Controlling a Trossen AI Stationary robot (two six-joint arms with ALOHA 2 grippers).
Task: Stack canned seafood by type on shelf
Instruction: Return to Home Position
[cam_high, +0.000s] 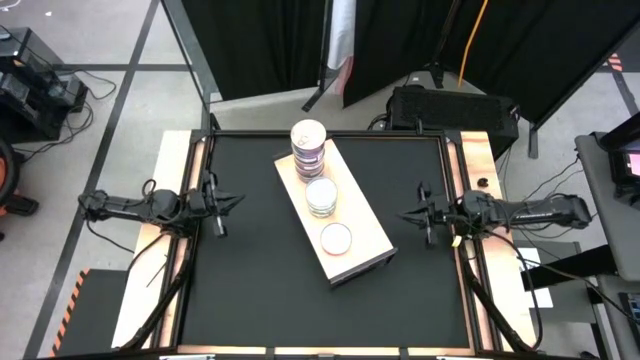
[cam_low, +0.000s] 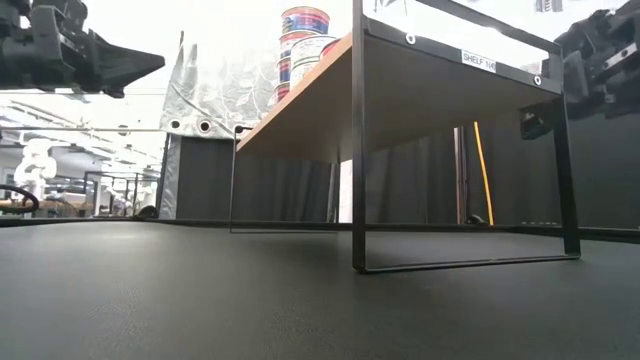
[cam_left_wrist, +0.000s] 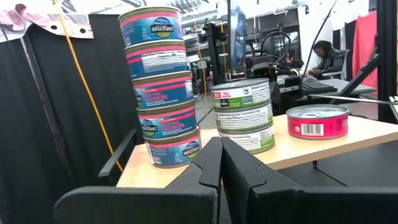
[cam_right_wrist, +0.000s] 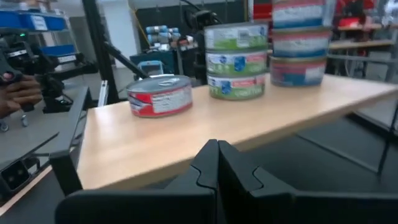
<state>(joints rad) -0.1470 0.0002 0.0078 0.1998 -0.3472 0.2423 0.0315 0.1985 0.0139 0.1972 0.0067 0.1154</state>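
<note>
Nine cans on shelf (cam_high: 368, 250) by my count: five blue-pink cans (cam_left_wrist: 160, 87) in one tall stack, three green-label cans (cam_left_wrist: 242, 115) stacked just beside, one red can (cam_left_wrist: 317, 121) alone toward other end. Shelf sits angled mid-counter (cam_high: 250, 300). Left jaws pressed together at counter's left edge, right jaws likewise at right edge, both well apart from shelf. High view gives me lids and some sides. Right wrist view cuts off tall stack's top. Low view hides most cans behind shelf's underside.
</note>
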